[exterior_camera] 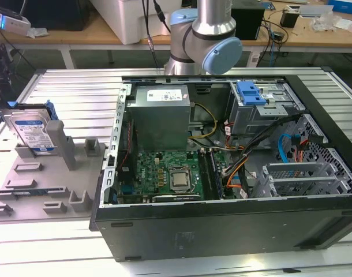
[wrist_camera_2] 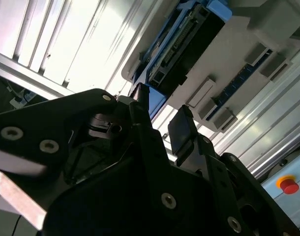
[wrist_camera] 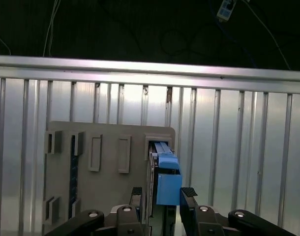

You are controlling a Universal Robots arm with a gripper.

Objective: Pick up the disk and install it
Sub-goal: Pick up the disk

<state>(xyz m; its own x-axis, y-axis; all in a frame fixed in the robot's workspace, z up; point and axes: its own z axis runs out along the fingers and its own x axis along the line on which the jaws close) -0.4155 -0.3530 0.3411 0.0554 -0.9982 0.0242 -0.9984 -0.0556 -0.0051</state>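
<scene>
The disk (exterior_camera: 33, 131) stands on edge in a grey holder (exterior_camera: 55, 173) on the table (exterior_camera: 66, 81), at the exterior view's left, well apart from the open case (exterior_camera: 222, 231), and it seems to lean a little against one of the holder's posts. In the first wrist view its blue bracket (wrist_camera: 167, 183) lines up with the gap of the hand (wrist_camera: 162, 192). The hand is partly open and empty, its fingers (wrist_camera: 188, 192) clear of the disk on both sides. The second wrist view agrees, with the hand (wrist_camera_2: 161, 105) partly open and the disk (wrist_camera_2: 182, 46) some way beyond it. The likeliest trouble is alignment. If the hand comes in slightly off centre or at an angle that does not match the lean, one finger could land on the bracket's top edge and jam the disk in its slot or tip it over. A grip taken only on the blue plastic may flex and let the metal body swing or slip. Lifting at a slant could drag the disk against the post and pull the holder along the table. Further out, the case is crowded: loose cables (exterior_camera: 262, 144) cross in front of the drive bay (exterior_camera: 262, 107), which carries a blue tab (exterior_camera: 250, 92), so a carried disk could snag there or meet the bay askew.
</scene>
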